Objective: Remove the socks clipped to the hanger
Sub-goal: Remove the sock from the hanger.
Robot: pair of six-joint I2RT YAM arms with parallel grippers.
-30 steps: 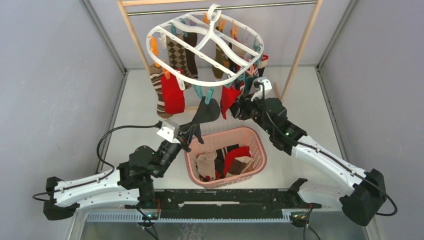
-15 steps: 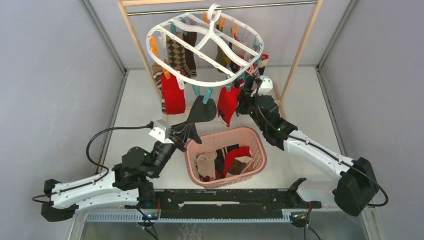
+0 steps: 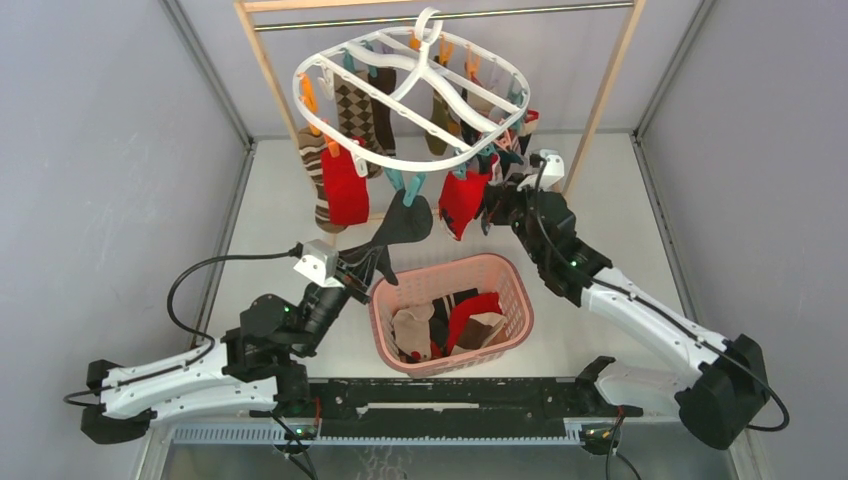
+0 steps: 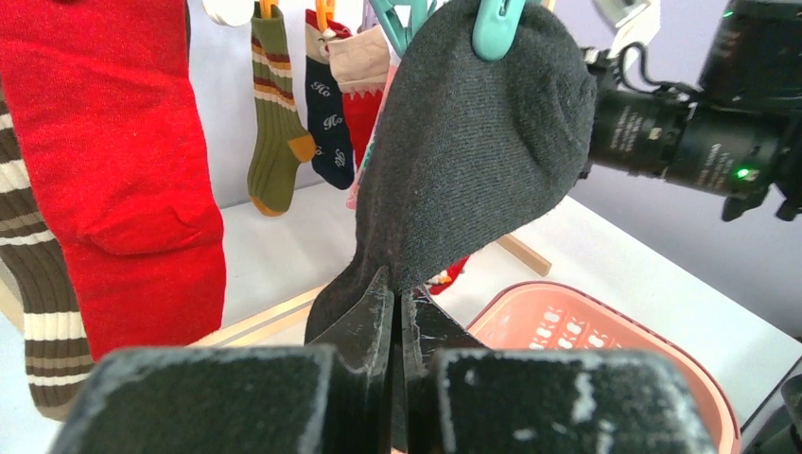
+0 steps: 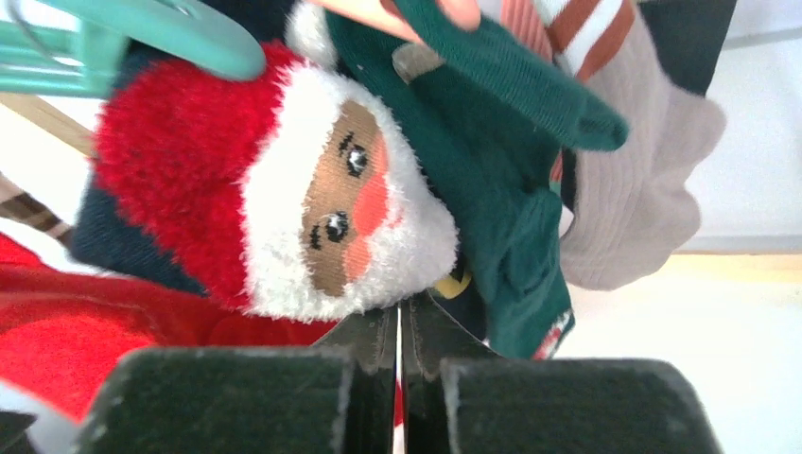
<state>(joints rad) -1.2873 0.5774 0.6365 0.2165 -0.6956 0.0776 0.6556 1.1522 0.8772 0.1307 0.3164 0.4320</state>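
Left hand (image 4: 397, 312) pinching black sock (image 4: 473, 142), right hand (image 5: 399, 326) pinching Santa sock (image 5: 312, 189), basket (image 4: 586, 326) below

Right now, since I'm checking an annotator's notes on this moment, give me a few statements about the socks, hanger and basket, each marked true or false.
1. The left gripper is shut on the black sock. True.
2. The black sock is free of the hanger. False: a teal clip holds its top.
3. The pink basket is empty. False: several socks lie in it.
4. The hanger's hook is over the rail. True.
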